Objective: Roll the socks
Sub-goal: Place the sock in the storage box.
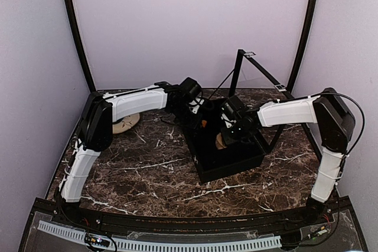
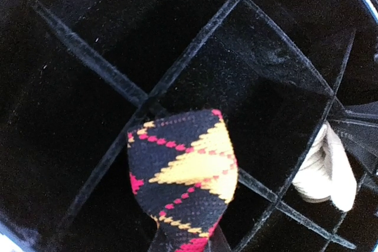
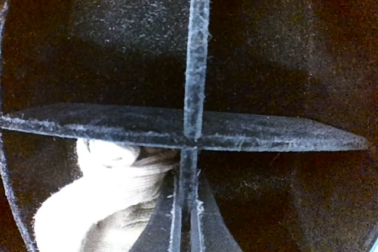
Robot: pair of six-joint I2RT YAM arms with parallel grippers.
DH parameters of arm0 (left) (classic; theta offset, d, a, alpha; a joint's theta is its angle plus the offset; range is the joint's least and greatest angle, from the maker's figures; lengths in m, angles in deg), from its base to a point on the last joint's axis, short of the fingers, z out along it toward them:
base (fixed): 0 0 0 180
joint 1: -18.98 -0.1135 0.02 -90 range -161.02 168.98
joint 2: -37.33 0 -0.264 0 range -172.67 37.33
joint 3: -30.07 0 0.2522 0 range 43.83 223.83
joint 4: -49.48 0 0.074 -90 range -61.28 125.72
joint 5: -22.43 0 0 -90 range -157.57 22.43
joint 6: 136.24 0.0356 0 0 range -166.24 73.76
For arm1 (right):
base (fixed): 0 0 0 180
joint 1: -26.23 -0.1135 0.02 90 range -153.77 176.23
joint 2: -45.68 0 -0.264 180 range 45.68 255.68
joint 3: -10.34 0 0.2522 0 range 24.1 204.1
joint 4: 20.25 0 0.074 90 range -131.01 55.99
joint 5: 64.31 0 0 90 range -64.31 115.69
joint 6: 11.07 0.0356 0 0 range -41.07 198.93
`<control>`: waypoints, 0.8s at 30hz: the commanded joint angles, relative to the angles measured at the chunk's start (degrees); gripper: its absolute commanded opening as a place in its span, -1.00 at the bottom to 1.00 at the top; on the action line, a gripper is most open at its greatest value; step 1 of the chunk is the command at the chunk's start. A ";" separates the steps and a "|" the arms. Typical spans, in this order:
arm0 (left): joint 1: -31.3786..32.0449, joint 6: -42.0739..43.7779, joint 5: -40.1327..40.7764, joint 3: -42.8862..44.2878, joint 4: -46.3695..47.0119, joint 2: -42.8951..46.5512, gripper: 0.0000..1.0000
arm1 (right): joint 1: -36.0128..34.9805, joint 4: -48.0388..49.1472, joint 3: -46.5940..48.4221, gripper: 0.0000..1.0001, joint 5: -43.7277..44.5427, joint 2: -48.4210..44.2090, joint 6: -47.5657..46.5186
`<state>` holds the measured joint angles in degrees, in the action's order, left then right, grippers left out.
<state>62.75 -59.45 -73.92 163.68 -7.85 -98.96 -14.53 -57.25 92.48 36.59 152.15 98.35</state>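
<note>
**marblefan:** Counting for anyone following: two arms, two socks, one black divider box (image 1: 231, 159) sitting on the marble table (image 1: 147, 169). Both arms are reaching into the box from either side, right in the middle of the overhead shot.

**sockdrawer_99:** Which sock is where, though?

**marblefan:** The left gripper (image 1: 201, 116) is pinching the argyle sock (image 2: 183, 175). It's hanging in the lower centre of the left wrist view, over the spot where the dividers cross, so I can't tell which cell it belongs to. It's black with red and yellow-orange diamonds.

**sockdrawer_99:** And the tan one?

**marblefan:** The tan sock (image 3: 109, 208) is bunching up in the lower-left cell of the right wrist view, pressing against the divider. The left wrist camera is also catching it at the right edge of the frame, tucked down in a cell.

**sockdrawer_99:** Is the right gripper (image 1: 228, 133) holding it?

**marblefan:** Honestly can't tell. Its fingers are just dark shapes at the bottom of its own view, right beside the sock, though they're almost together.

**sockdrawer_99:** Anything else on the table?

**marblefan:** One pale round thing (image 1: 126, 124) is peeking out under the left arm, at the left of the overhead view.
</note>
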 commanded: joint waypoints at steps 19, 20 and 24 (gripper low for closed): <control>-2.88 4.33 10.28 4.28 -34.58 -19.51 -0.95 | -1.91 -4.45 0.08 -1.00 0.42 -2.72 -3.54; -2.85 3.71 10.44 4.18 -34.63 -19.65 -0.94 | -1.96 -4.29 0.11 -1.00 0.44 -2.63 -3.72; -3.20 -1.28 9.63 4.70 -35.28 -20.68 -0.72 | -1.91 -3.93 -0.04 -1.00 0.74 -2.12 -4.03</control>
<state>63.21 -56.39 -72.50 175.97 -17.64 -106.94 -14.70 -56.75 92.15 37.24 152.00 97.50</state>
